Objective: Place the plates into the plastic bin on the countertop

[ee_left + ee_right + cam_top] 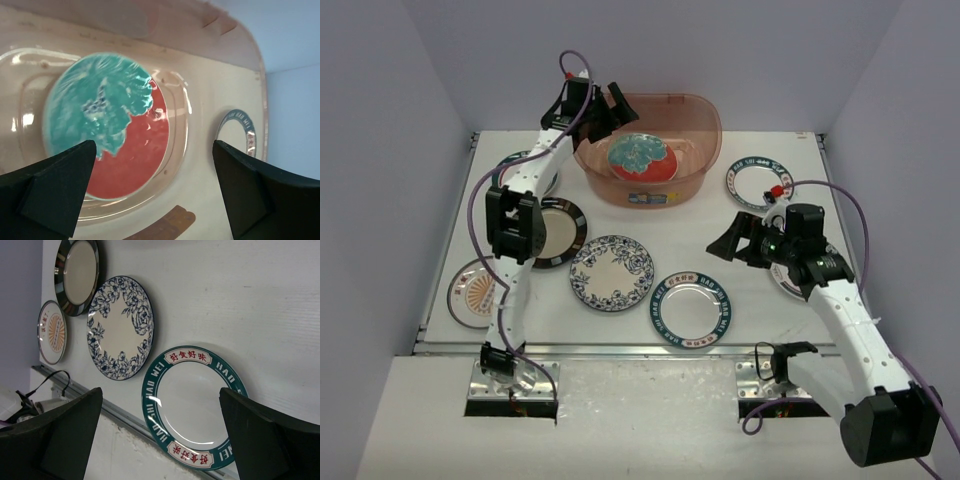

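**one plate in the bin, both grippers empty, right arm closest to the next pick**

left gripper (610,110) hangs over the back-left rim of the plastic bin (705,150), fingers spread wide, nothing between them. the red-teal floral plate (642,158) lies flat on the bin floor, right under it in the left wrist view. so that plate is in and the left arm is free.

right gripper (728,243) is released too and empty. it hovers over the right half of the bench (670,225), jaws pointing left.

key relation: the front teal-rimmed plate (690,305) lies just left of the right gripper and nearer the front edge. in the right wrist view it fills the gap between the fingers. the right arm is clearly the nearer one.

the plate is round, so it has no long axis. it lies flat, so my guess is a rim pinch from the near side. the bin is behind and to the left for the carry.

also on the bench:
- blue-white floral plate (611,272)
- dark-rimmed cream plate (560,232)
- orange sunburst plate (470,292)
- back-right teal-rimmed plate (758,182)

the cream and sunburst plates sit on the left arm's side. two more plates are partly hidden under the arms.
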You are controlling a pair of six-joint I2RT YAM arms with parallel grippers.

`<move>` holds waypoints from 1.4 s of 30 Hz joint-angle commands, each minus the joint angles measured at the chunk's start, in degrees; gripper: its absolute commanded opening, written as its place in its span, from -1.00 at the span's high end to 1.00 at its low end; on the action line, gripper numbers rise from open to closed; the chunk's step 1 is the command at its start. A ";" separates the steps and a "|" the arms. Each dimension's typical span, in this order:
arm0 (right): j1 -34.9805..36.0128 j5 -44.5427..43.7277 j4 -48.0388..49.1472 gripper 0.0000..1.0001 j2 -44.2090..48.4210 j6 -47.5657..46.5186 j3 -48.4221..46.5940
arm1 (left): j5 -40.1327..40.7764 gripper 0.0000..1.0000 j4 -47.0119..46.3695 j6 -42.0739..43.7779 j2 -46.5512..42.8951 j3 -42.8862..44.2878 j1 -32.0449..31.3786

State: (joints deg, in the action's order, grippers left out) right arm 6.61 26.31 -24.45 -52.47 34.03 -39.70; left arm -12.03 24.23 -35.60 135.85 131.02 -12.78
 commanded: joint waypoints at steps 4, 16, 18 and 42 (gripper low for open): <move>2.89 7.99 8.86 -0.98 -8.12 -2.56 -1.95 | 0.56 -1.00 -3.02 5.17 -10.41 3.30 -0.23; 14.13 5.40 26.44 -0.97 -29.71 -4.57 -6.66 | 11.33 -1.00 -4.48 10.80 -53.72 -37.46 -0.24; 15.75 5.94 30.05 -0.98 -35.09 -4.08 -7.79 | 11.76 -1.00 -5.85 10.87 -66.42 -48.87 -0.31; 21.86 8.29 44.55 0.35 -63.26 7.90 -12.48 | 7.73 -1.00 11.58 15.42 -103.63 -74.07 -0.32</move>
State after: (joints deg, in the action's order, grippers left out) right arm 28.27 35.29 20.51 -112.57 38.92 -49.39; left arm -4.69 35.36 -22.15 34.44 56.14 -12.80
